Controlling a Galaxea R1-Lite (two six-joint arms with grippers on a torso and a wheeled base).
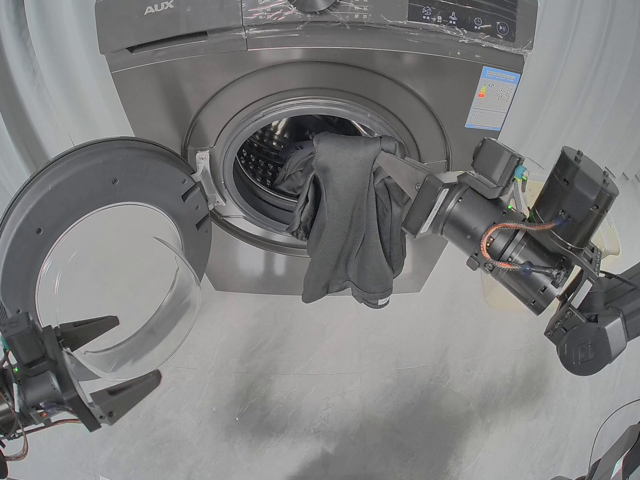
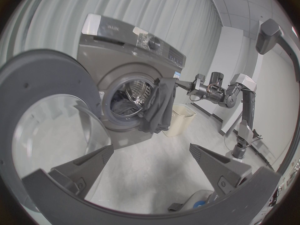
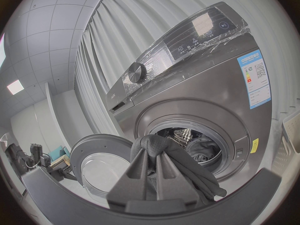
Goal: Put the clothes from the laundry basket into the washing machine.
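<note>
A grey front-loading washing machine stands with its round door swung open to the left. My right gripper is shut on a dark grey garment, held at the right rim of the drum opening; the cloth drapes down in front of the machine. In the right wrist view the garment bunches over the fingers. More dark clothes lie inside the drum. My left gripper hangs open low at the left, near the door. The cream laundry basket stands right of the machine.
Grey floor spreads out in front of the machine. White curtains hang behind it. The open door's glass bowl juts out toward my left gripper.
</note>
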